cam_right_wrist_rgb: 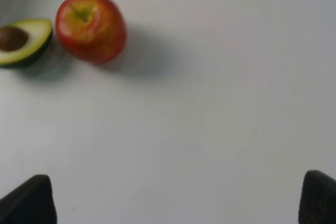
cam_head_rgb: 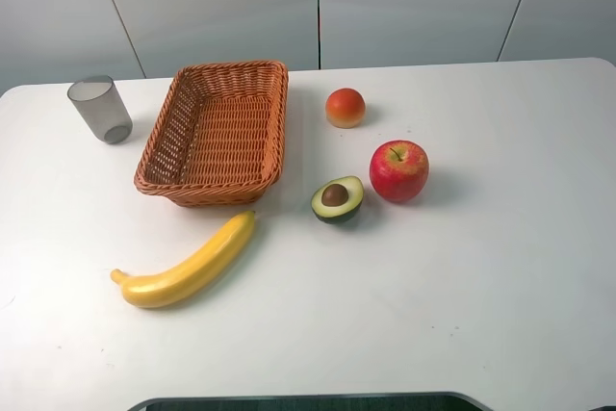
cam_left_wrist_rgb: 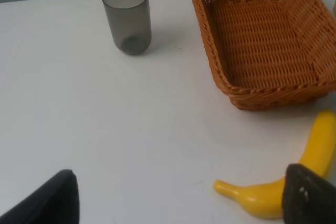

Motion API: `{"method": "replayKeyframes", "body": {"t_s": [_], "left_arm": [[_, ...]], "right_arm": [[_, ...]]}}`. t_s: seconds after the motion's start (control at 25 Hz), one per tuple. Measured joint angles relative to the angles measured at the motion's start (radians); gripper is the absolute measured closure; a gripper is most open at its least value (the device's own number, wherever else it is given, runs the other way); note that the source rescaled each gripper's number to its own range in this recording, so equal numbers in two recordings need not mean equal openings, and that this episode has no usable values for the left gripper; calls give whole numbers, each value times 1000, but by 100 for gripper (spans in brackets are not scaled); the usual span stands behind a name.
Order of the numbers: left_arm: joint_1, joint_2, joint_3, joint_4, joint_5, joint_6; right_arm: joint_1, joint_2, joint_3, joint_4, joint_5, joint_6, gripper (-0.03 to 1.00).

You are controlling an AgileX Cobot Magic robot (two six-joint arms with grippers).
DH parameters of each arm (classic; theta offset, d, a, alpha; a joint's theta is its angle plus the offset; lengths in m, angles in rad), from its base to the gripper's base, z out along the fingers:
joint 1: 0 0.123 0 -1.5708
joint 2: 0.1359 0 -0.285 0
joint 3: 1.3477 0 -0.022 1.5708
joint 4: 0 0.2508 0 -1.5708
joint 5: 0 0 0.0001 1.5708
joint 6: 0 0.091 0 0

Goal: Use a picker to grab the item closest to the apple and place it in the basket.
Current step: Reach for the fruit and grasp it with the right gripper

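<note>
A red apple (cam_head_rgb: 398,169) (cam_right_wrist_rgb: 90,27) stands right of the table's middle. Half an avocado (cam_head_rgb: 337,199) (cam_right_wrist_rgb: 21,42), cut side up with its brown pit showing, lies just left of it, almost touching. The woven brown basket (cam_head_rgb: 220,132) (cam_left_wrist_rgb: 265,35) sits empty further left. Neither gripper shows in the exterior high view. My left gripper (cam_left_wrist_rgb: 178,203) is open over bare table near the banana, its dark fingertips (cam_left_wrist_rgb: 50,200) wide apart. Wide open too, my right gripper (cam_right_wrist_rgb: 173,203) hovers over bare table away from the apple.
A yellow banana (cam_head_rgb: 189,265) (cam_left_wrist_rgb: 294,177) lies in front of the basket. An orange-red round fruit (cam_head_rgb: 345,108) sits behind the apple. A grey translucent cup (cam_head_rgb: 100,110) (cam_left_wrist_rgb: 127,18) stands at the back left. The table's front edge (cam_head_rgb: 308,399) runs along the bottom.
</note>
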Motion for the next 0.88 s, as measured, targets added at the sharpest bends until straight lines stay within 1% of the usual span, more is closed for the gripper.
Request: {"method": "replayKeyframes", "body": {"t_s": [0.32,0.52,0.6,0.68,0.88], "left_arm": [[0,0,0,0,0,0],[0,0,0,0,0,0],[0,0,0,0,0,0],[0,0,0,0,0,0],[0,0,0,0,0,0]], "right_arm": [[285,326,-61,4,-82,-92,-3],[468,532,-127,15,-186,-192,-3],[522,606,-171,33,-212,-247,-3],[567,684,-223,46,-217,-293,-3],[644,849,-361,55,-221,-352,-3]]}}
